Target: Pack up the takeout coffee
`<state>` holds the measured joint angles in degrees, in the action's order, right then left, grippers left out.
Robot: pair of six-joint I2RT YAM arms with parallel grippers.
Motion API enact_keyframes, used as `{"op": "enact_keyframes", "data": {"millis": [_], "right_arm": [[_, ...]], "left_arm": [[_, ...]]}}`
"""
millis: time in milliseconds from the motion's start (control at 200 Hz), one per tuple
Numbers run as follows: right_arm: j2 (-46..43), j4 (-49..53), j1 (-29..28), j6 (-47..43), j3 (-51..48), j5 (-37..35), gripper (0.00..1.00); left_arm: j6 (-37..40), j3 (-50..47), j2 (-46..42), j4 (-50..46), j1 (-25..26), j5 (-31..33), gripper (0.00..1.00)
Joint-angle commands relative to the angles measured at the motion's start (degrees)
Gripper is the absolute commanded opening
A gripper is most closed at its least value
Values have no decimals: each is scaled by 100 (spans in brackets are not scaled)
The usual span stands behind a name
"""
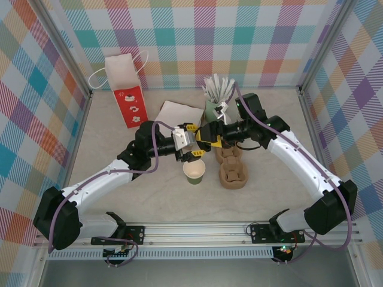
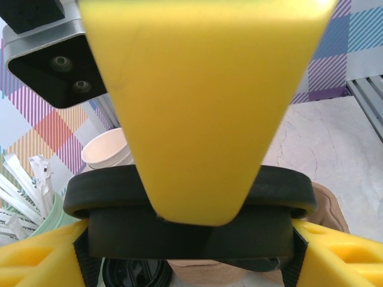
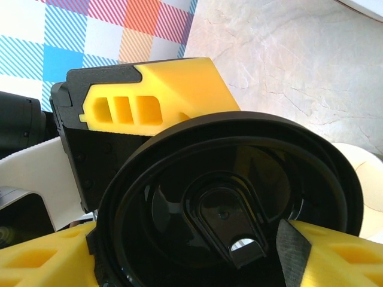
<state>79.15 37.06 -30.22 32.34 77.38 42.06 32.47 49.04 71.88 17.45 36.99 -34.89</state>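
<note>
Dark-green cup (image 1: 194,172) stands open and empty — its black lid (image 3: 233,209) held apart.

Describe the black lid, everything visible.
The black lid is round, glossy plastic with a raised rim and a sip flap in its recessed centre. It is off the cup, held in the air over the open green cup. The left gripper clamps its rim at opposite sides. One finger of the right gripper lies across its edge; whether that gripper grips it is unclear.

Arms converging mid-table, left tool (image 2: 190,254) clamping black lid (image 2: 102,194), right tool (image 3: 191,254) against it
</note>
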Motion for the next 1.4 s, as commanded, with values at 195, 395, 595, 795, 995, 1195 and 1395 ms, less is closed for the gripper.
{"op": "enact_keyframes", "data": {"millis": [195,395,595,795,995,1195,1395], "right_arm": [[68,-216,-87,53,48,100,78],[217,-229,-204,63,140,59,75],[310,-184,-252,53,214,20,66],[320,-174,-257,53,208,-5,54],[284,-167,-262,59,199,3,44],[245,-84,-257,15,198,-64,37],[219,-21,-249,-34,163,-153,29]], "left_arm": [[96,273,-71,-66,70,-85,73],[91,324,-33,-102,77,-105,73],[101,344,-3,-137,73,-96,75],[99,352,-11,-156,80,-57,78],[140,361,-24,-215,80,-26,79],[264,339,-74,-395,78,69,80],[374,249,-217,-546,80,162,84]]}}
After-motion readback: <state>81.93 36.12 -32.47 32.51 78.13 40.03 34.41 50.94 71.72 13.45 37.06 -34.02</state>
